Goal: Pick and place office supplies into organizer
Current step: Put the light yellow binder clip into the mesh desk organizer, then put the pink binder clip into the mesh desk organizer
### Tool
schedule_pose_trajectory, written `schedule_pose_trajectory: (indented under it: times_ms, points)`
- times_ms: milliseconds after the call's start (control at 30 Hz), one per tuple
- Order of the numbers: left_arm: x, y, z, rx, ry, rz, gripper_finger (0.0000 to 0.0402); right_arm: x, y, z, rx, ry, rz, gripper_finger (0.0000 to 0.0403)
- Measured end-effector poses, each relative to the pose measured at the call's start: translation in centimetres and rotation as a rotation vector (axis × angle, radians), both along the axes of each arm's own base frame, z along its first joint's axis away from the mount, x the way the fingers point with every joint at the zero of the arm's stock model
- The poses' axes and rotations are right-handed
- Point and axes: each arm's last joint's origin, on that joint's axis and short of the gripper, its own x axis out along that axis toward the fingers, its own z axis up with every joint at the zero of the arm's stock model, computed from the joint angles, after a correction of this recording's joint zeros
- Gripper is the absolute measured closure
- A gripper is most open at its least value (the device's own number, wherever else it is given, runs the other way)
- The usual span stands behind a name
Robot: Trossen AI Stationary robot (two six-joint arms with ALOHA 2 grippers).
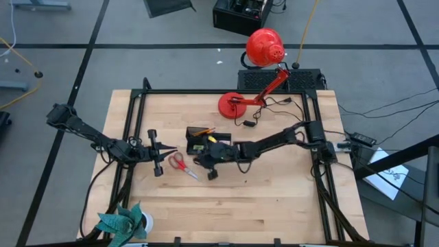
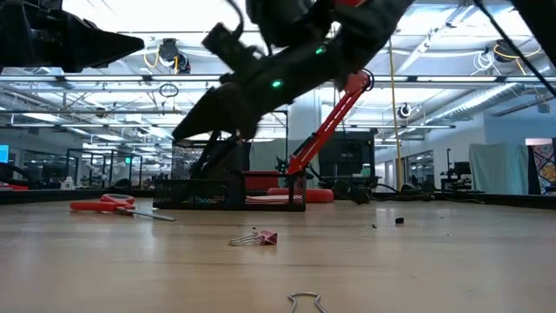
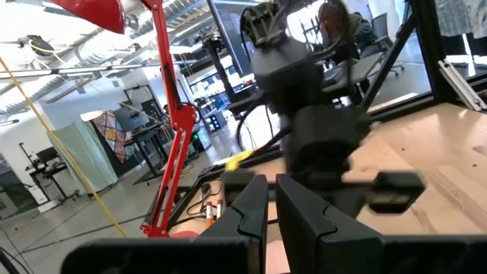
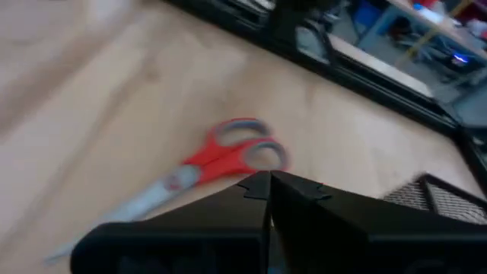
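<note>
- Near edge: a small red binder clip (image 2: 265,237) lies loose on the table (image 1: 274,199).
- Mid-table: red-handled scissors (image 1: 180,163) lie flat, just left of the organizer (image 1: 200,140).
- Right gripper (image 1: 201,162), fingers pressed together and empty, hovers beside them; next it moves away from them to over the organizer.
- Left gripper (image 1: 167,148) waits left, nearly closed, empty.
</note>
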Motion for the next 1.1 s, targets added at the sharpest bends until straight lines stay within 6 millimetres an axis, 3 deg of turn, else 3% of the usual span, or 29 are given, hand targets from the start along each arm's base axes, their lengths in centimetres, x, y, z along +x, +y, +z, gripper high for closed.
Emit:
schedule_pose_trajectory:
  times_ms: [167,700,1100]
  points:
    - [0.0,0.0,0.0,0.003,0.002,0.0,0.0366,0.6,-1.5,-1.4,0.011,0.035,-0.044,0.0402]
    - [0.0,0.0,0.0,0.003,0.001,0.0,0.0366,0.2,-3.9,-1.8,0.011,0.103,-0.15,0.0401]
    - [0.0,0.0,0.0,0.003,0.001,0.001,0.0366,0.2,-3.9,-1.8,0.023,0.098,-0.159,0.0324]
